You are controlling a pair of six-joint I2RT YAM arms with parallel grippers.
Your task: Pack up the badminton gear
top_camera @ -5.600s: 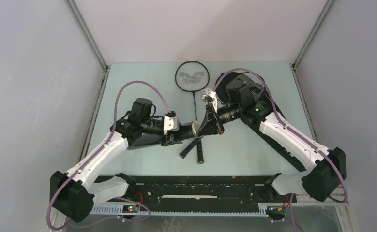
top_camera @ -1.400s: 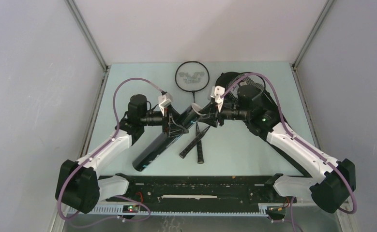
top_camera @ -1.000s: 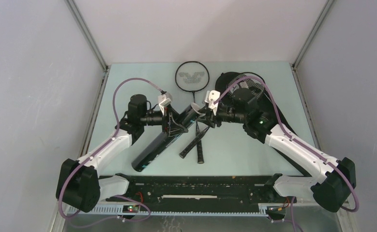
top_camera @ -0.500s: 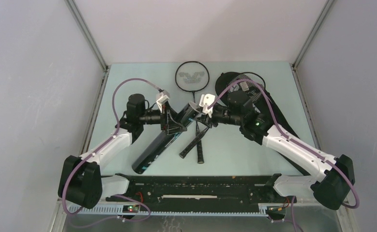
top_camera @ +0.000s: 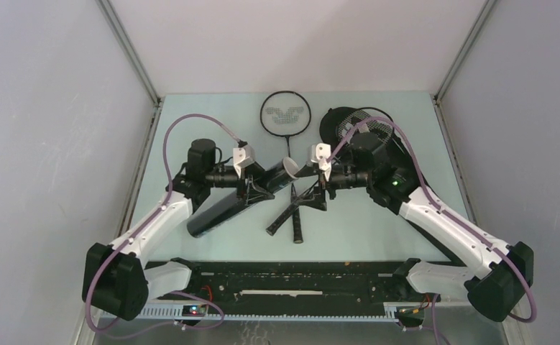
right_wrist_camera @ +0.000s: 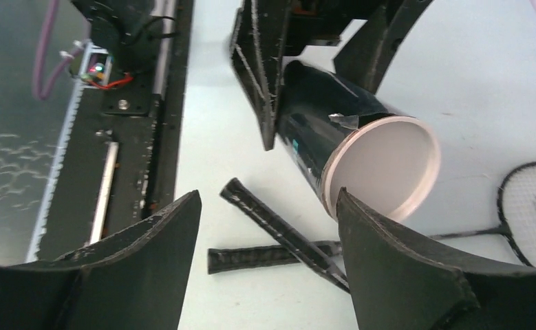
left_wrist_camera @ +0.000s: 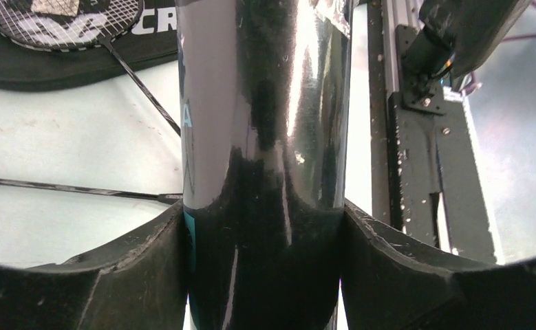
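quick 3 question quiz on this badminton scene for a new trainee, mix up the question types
1. True or false: the left pincer is shut on the black tube.
2. The right pincer is: A) open and empty, B) shut on the tube too, C) shut on a shuttlecock.
3. Fill in: one racket has its head on the bare table; the other racket has its head on the black ____.

Key: 1 true; 2 A; 3 bag.
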